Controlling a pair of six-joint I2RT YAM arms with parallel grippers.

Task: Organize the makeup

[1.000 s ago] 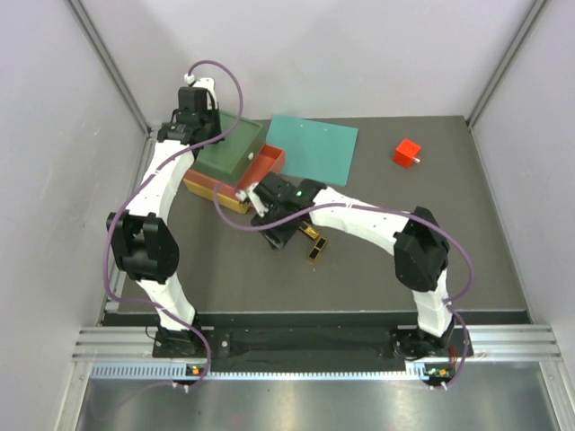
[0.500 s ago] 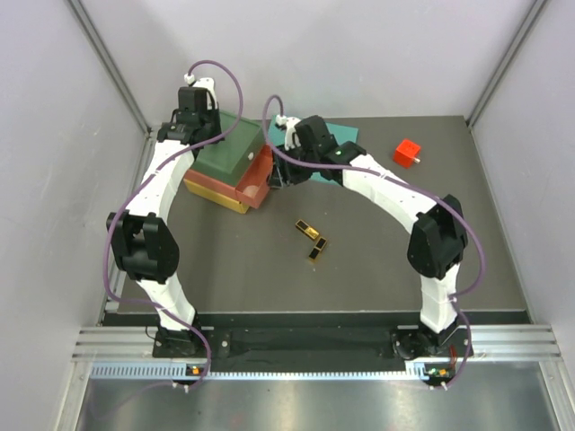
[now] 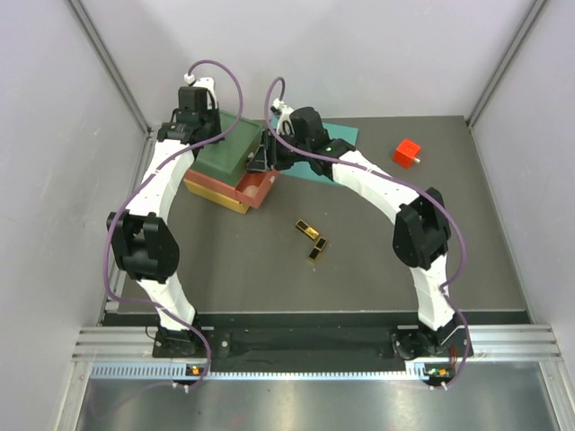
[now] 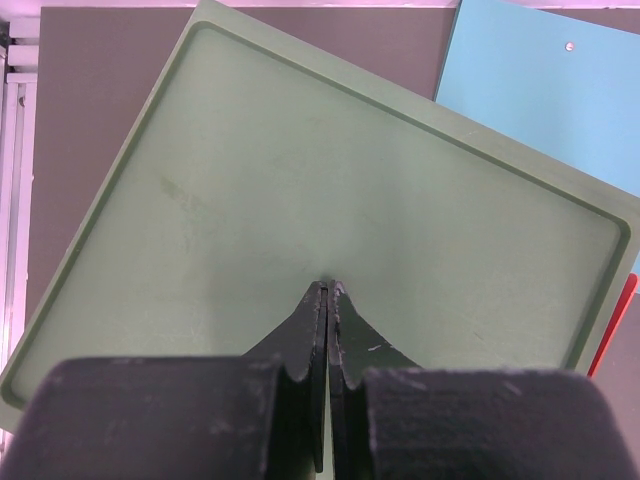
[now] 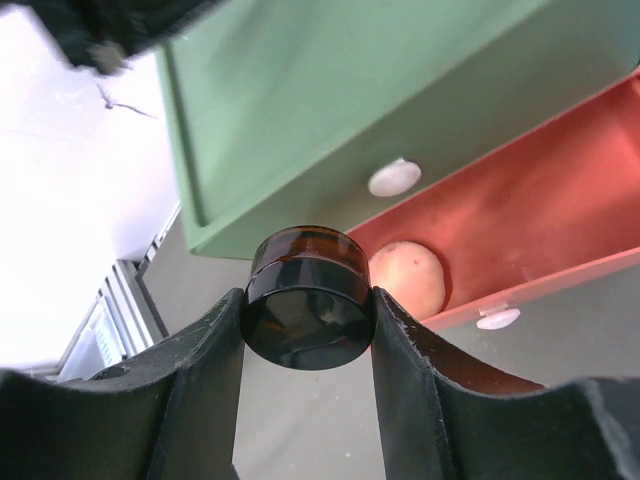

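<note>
The right gripper (image 5: 306, 312) has its fingers clamped on a small black round jar (image 5: 306, 295), one finger on each side. It hangs at the front of the green plastic drawer unit (image 5: 330, 120), over the open red plastic drawer (image 5: 530, 210). A pink ball (image 5: 405, 275) lies inside that drawer. The left gripper (image 4: 328, 287) is pressed fully closed and empty above the unit's green top, which sits at 10 o'clock on the dark table (image 3: 404, 260). Two black-and-gold rectangular cases (image 3: 311, 239) lie just beside each other near the table's middle, at 5 o'clock of the drawers. A teal flat mat (image 3: 341, 135) lies at 12 o'clock and a red cube (image 3: 407, 153) at 2 o'clock.
</note>
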